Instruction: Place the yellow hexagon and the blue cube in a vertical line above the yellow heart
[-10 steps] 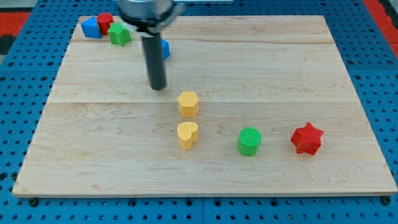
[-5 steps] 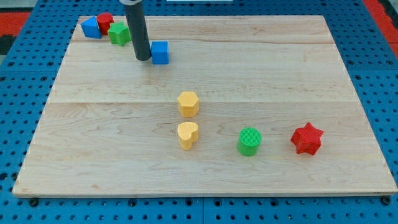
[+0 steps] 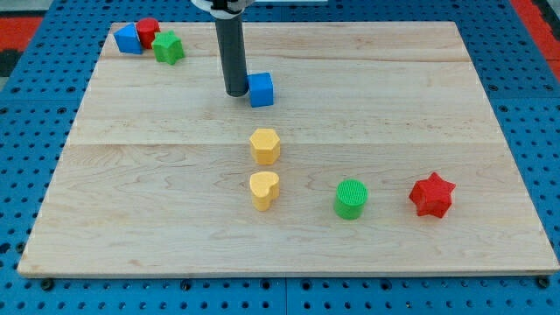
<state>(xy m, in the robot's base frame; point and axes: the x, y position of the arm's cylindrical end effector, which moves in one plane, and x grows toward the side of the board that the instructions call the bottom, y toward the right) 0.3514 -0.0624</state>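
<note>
So the rig has no jaws at all, nothing to clench or release, just my tip (image 3: 236, 94) at the end of a dark rod, sitting right against the view's-left side of the small blue cube (image 3: 261, 89). That cube is up in the top half of the light wooden board (image 3: 490, 122), a bit left of centre.

The yellow hexagon block (image 3: 265, 145) already sits directly above the yellow heart block (image 3: 264, 189), near the middle of the board, so that part looks sorted.

I'd say the step in hand is bringing the cube into the column. It looks nearly lined up over the hexagon, so next probably calls for a tiny nudge, maybe from the top edge side, without bumping the hexagon.
</note>
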